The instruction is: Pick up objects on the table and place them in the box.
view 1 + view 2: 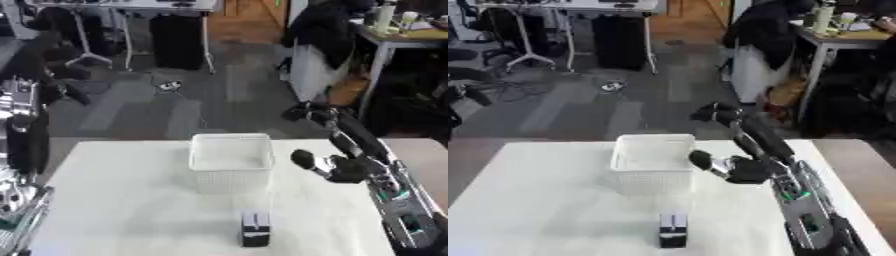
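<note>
Right hand [741, 131] hangs empty with fingers bent, just right of the white mesh basket [230, 161] — nothing visible inside. Nearer than the hand, a small black-and-white box [255, 228] stands on the white table [131, 210]; grey floor beyond.

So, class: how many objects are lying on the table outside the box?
1: a small dark object stands on the white table, just in front of the white box. The box's inside is partly hidden.

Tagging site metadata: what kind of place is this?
Likely a robotics lab or workshop: white table holding a white box, white desk on grey flooring, cluttered wooden desk behind.
</note>
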You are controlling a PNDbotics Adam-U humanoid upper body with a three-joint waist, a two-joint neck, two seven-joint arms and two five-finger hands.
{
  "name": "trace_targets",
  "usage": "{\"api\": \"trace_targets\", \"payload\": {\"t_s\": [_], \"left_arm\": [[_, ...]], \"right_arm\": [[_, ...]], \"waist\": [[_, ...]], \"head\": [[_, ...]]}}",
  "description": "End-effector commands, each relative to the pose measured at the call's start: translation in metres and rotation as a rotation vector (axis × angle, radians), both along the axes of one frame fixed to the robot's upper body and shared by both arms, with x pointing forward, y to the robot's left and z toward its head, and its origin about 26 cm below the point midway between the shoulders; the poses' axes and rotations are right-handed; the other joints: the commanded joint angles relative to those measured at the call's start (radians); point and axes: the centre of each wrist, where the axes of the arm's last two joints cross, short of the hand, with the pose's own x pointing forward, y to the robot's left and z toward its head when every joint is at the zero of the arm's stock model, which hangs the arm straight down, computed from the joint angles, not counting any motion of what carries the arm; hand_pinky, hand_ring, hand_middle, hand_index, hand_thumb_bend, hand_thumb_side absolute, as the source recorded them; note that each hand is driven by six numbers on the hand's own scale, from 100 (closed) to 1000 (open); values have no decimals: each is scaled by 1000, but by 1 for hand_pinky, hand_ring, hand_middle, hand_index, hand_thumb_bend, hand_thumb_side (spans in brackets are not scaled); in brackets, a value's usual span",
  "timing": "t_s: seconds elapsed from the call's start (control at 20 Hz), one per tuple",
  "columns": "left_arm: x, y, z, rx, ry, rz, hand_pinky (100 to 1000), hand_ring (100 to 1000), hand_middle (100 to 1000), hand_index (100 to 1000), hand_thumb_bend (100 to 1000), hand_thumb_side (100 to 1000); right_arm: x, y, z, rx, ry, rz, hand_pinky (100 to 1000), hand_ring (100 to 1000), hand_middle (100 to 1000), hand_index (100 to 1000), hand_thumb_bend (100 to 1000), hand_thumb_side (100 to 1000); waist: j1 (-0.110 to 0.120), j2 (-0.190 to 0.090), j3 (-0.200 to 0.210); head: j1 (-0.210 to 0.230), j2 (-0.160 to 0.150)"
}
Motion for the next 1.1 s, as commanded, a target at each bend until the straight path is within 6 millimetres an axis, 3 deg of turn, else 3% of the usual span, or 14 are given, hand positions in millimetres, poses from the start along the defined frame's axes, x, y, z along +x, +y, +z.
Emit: {"api": "trace_targets", "payload": {"t_s": [0.05, 0.3, 0.5, 0.9, 1.1], "left_arm": [[-2, 4, 8, 26, -27, 14, 381, 610, 685, 872, 252, 1000], [-2, 5, 8, 29, -25, 15, 380, 609, 684, 872, 253, 1000], [-2, 5, 8, 31, -25, 17, 379, 608, 684, 871, 253, 1000], [-1, 5, 8, 33, -24, 14, 379, 608, 683, 872, 254, 1000], [-1, 5, 8, 33, -26, 15, 378, 607, 683, 872, 255, 1000]], "right_arm": [[12, -8, 7, -128, -27, 17, 844, 733, 739, 815, 696, 1000], [22, -14, 3, -227, -32, 32, 846, 731, 731, 812, 731, 1000], [27, -21, -3, -282, -18, 43, 827, 694, 659, 813, 774, 1000], [35, -19, -19, -313, 88, 71, 567, 518, 531, 804, 854, 1000], [37, -18, -22, -308, 144, 82, 533, 469, 523, 805, 862, 1000]], "waist": [[-1, -13, 2], [-2, -12, 1], [-3, -12, 0], [-5, -12, 1], [-5, -10, 2]], "head": [[4, 4], [0, 14], [-1, 17], [-6, 18], [-65, -42]]}}
